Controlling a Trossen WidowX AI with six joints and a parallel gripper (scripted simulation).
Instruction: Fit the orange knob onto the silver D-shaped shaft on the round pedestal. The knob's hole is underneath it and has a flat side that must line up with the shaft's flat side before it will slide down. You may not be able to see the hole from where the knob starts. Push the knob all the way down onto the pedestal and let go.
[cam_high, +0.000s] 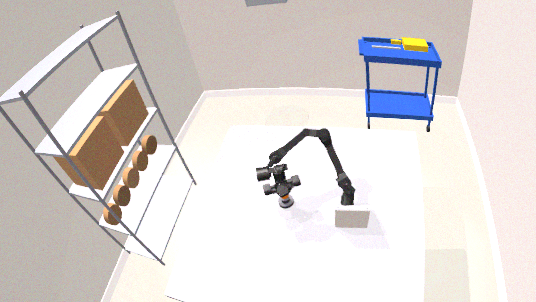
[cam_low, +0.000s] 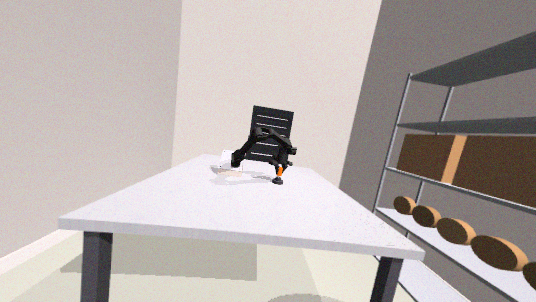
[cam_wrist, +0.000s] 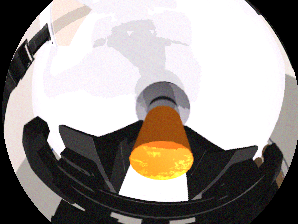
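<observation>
The orange knob (cam_high: 285, 197) (cam_low: 280, 171) (cam_wrist: 162, 135) is gripped between the two black fingers of the hand (cam_high: 284, 194) (cam_low: 280, 169) (cam_wrist: 162, 127), directly over the round grey pedestal (cam_high: 286, 202) (cam_low: 277, 181) (cam_wrist: 178, 102). In the wrist view the knob is smooth and tapered, with a round end facing the camera, mottled in bright yellow; its side is a darker, even orange. The fingers are matt black and angular, one on each side of it. The pedestal is a low disc with a darker band near the knob. The white worktop (cam_high: 240, 240) (cam_low: 240, 210) (cam_wrist: 240, 75) has a faintly speckled surface in the exterior view and carries soft grey shadows.

The knob's underside, its hole and that hole's flat side are hidden, and the silver shaft cannot be made out, so how far down the knob sits is unclear. From above, the black arm (cam_high: 325, 136) (cam_low: 245, 148) covers most of the knob. The wrist view is cut off by a dark round border.
</observation>
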